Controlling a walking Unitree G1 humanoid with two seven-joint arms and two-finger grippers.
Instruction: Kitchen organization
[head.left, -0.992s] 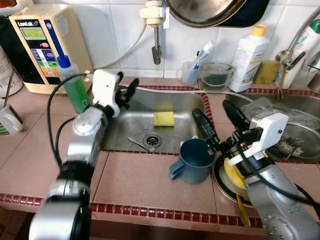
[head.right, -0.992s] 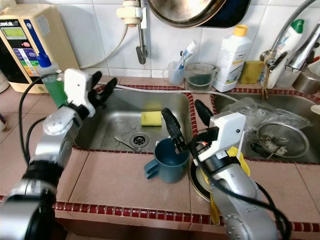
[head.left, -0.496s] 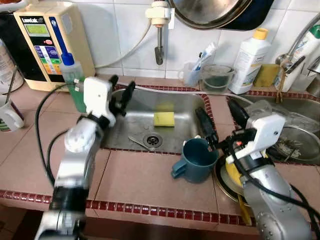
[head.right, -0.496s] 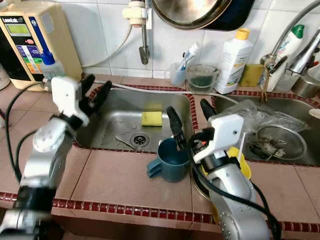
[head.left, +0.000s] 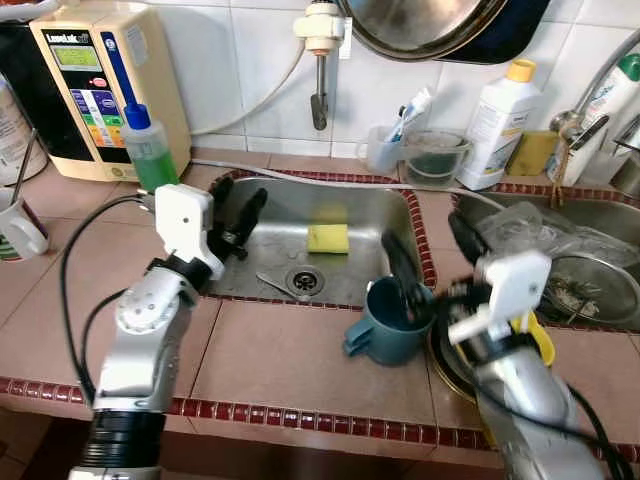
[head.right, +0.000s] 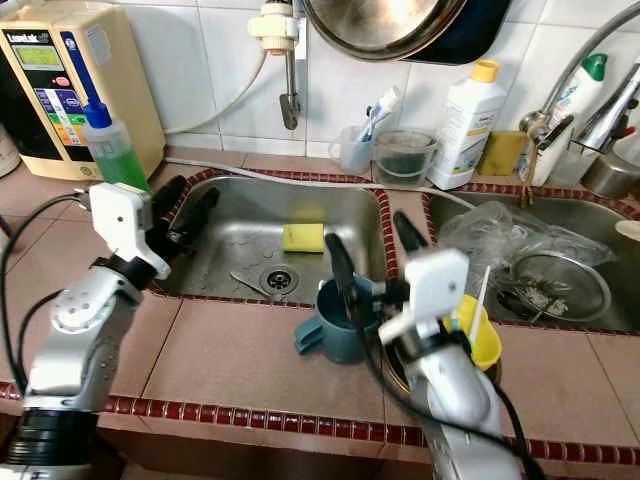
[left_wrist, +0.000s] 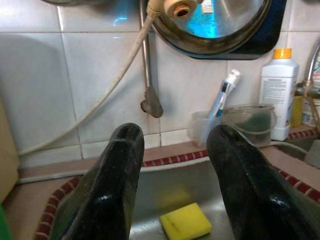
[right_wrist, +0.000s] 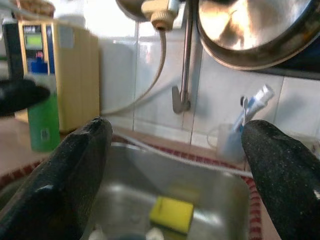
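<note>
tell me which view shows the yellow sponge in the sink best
The left eye view: the yellow sponge lies whole and sharp on the sink floor. The right eye view matches. The left wrist view crops it; the right wrist view blurs it.

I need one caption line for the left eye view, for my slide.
Right gripper open at the teal mug beside the sink, yellow sponge inside; left gripper open over the sink's edge.

A teal mug (head.left: 388, 322) stands on the tiled tabletop (head.left: 270, 365) at the sink's (head.left: 370, 215) six o'clock edge, and the right end effector (head.left: 428, 262) hovers above the mug with fingers spread. At nine o'clock the left end effector (head.left: 235, 210) hovers open over the basin's rim. A yellow sponge (head.left: 327, 238) lies beside the drain (head.left: 302, 281).
</note>
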